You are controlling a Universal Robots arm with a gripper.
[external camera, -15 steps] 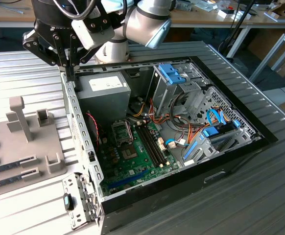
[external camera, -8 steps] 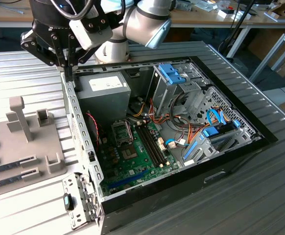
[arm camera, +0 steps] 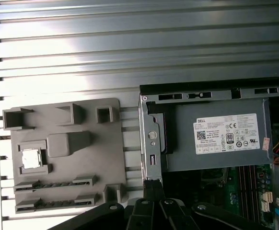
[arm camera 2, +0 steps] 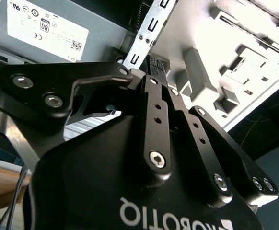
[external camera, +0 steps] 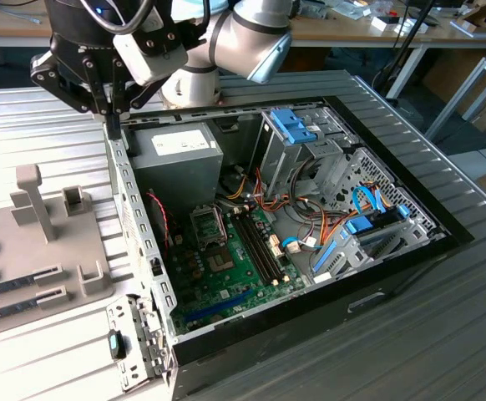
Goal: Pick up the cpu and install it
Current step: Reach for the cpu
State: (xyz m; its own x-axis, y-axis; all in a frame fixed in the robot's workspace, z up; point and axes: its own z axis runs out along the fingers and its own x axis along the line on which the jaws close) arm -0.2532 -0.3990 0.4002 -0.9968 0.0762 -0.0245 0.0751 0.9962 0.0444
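Gripper (external camera: 113, 124) hung above the side wall of the open computer case (external camera: 143, 238), next to the grey power supply (arm camera: 216, 139); its fingers were together with nothing between them; in the first wrist view the cpu (arm camera: 31, 159) sat in a square recess of the grey tray (arm camera: 106, 158), which lay on the ribbed worktop (arm camera: 130, 48) beside the case, well apart from the gripper.
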